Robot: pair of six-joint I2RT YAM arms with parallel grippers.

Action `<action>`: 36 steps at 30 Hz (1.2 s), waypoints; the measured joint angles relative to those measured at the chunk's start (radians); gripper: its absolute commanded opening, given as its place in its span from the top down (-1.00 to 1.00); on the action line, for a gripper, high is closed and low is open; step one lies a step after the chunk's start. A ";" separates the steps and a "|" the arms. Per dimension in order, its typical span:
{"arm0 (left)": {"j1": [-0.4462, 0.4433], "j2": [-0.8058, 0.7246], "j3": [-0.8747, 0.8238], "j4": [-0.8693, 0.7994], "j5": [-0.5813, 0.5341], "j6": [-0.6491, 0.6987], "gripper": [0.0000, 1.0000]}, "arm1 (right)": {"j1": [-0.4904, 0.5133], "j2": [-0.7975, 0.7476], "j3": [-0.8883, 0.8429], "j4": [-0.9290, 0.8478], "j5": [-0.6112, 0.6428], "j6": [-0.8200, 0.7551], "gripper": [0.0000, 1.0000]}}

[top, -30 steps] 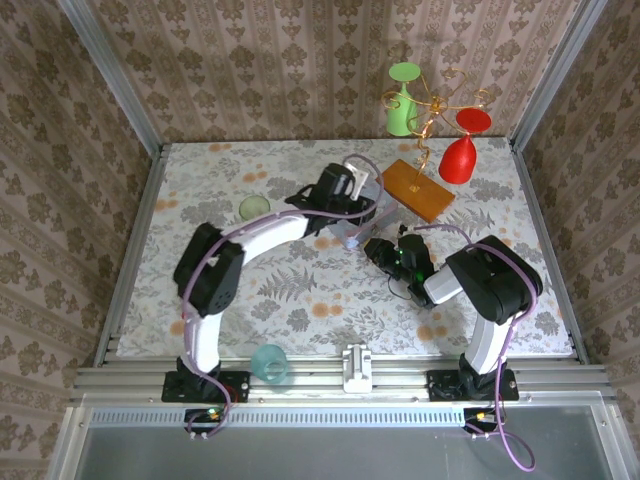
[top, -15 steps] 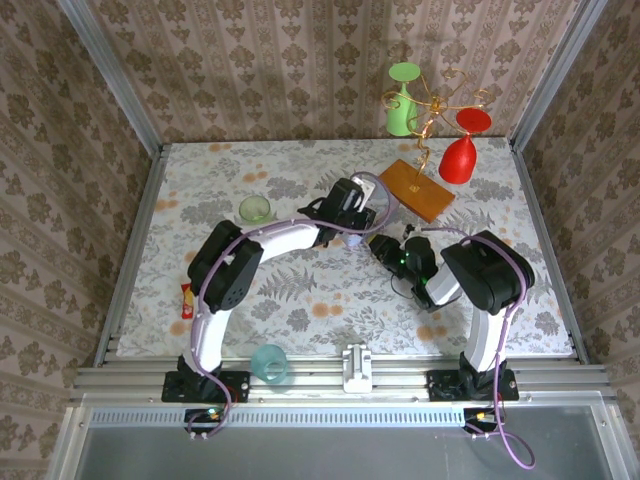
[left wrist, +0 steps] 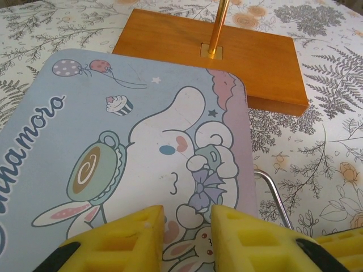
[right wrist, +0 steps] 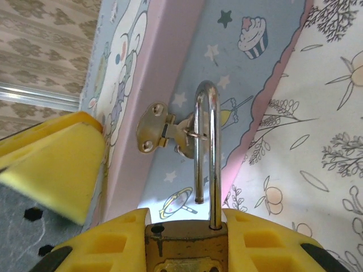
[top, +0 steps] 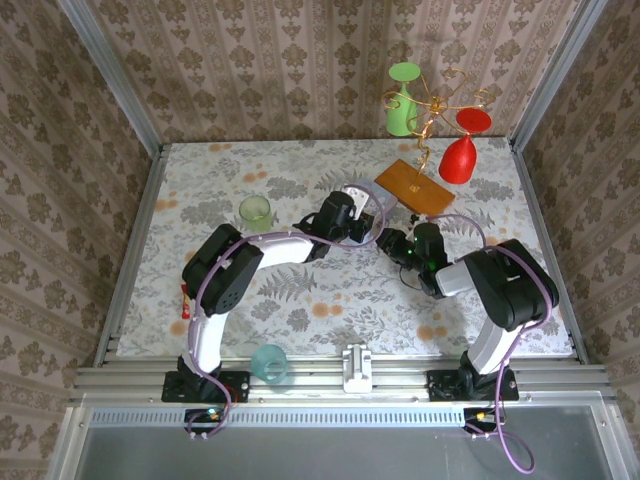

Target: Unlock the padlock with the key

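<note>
Unlocking in progress near the middle of the floral-print desk (top: 330,300): the right gripper (right wrist: 184,238) pinches the body of a tiny brass padlock with a chrome shackle (right wrist: 186,243) between its yellow foam fingers (right wrist: 102,249). The padlock hangs from the small metal hasp (right wrist: 152,133) on the front of a pale blue cartoon-print box (right wrist: 255,85). The shackle's shorter leg ends free above the brass body, so the padlock looks already sprung, though it is threaded through the hasp ring. Whether a key sits in the keyhole cannot be told, as the underside is out of frame. Just left of it, the left gripper (left wrist: 187,226) sits at the box's near edge, its fingers (left wrist: 130,238) a narrow gap apart over the lid; whether they clamp the box cannot be told. Beyond the box lies a wooden stand base (left wrist: 227,56). The step in hand seems to be freeing the opened padlock. The next move likely calls for a steadied box and a small turn to draw the free leg out of the ring
</note>
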 measured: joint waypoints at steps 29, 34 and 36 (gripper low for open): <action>-0.018 -0.050 -0.092 0.077 0.051 -0.026 0.59 | -0.132 -0.176 0.045 -0.366 -0.199 -0.320 1.00; -0.016 -0.053 -0.103 0.090 0.053 -0.031 0.59 | -0.139 -0.169 0.047 -0.372 -0.184 -0.343 1.00; -0.016 -0.053 -0.107 0.090 0.052 -0.031 0.60 | -0.143 -0.148 0.054 -0.369 -0.194 -0.332 1.00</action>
